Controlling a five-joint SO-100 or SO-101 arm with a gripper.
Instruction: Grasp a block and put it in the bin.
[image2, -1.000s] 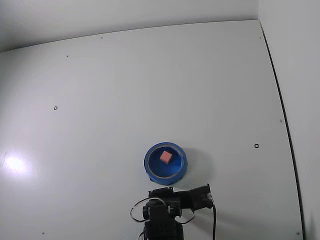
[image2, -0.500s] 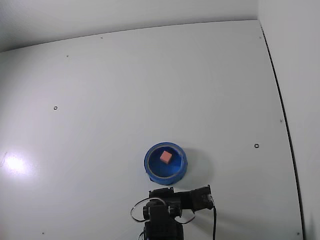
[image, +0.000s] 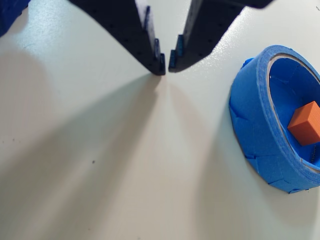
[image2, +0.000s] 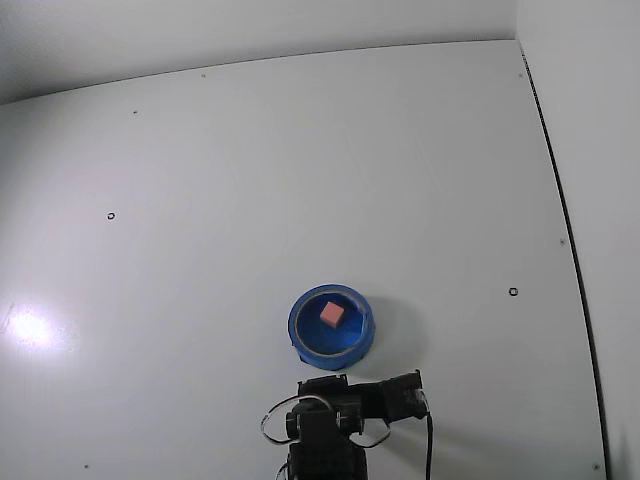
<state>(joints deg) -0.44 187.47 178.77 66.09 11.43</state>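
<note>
The block (image: 305, 122) is a small cube, orange-pink in the wrist view and pink in the fixed view (image2: 332, 313). It lies inside the bin (image: 255, 100), a round shallow bright-blue bowl with a thick rim, at the right of the wrist view. In the fixed view the bin (image2: 300, 335) sits on the table just in front of the arm. My gripper (image: 166, 67) has dark jaws that come in from the top of the wrist view. Its tips are almost together, with nothing between them. It is to the left of the bin and apart from it.
The white table (image2: 300, 180) spreads wide around the bin. The arm (image2: 340, 425), with its cables, is folded at the bottom edge of the fixed view. A wall edge runs down the right side (image2: 560, 220). A blue part (image: 10, 15) shows at the wrist view's top left corner.
</note>
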